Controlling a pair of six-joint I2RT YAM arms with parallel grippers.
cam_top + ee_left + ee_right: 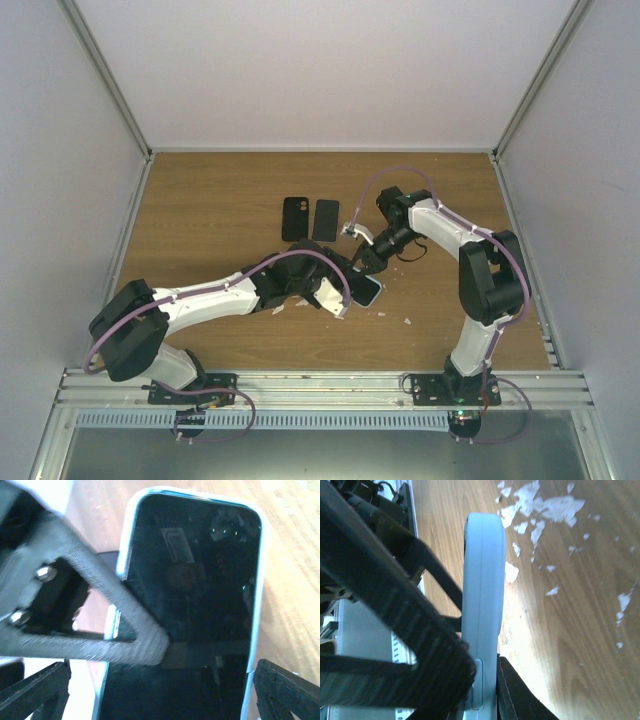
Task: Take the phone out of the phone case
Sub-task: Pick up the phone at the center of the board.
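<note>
A phone with a dark screen [195, 580] sits in a pale blue case [482, 580] and is held above the table's middle [366, 291]. My left gripper [338, 290] is open around its lower end, with one finger [285, 690] beside each long edge. My right gripper [368, 264] is shut on it from the far side. In the right wrist view the case is edge-on, pinched between my two black fingers [420, 645] at the side button. One right finger [100, 610] lies across the screen in the left wrist view.
Two flat black items lie side by side further back, a case or phone with a camera cut-out [295, 218] and a plain one [326, 220]. White flecks [408, 321] are scattered on the wood. Grey walls enclose the table.
</note>
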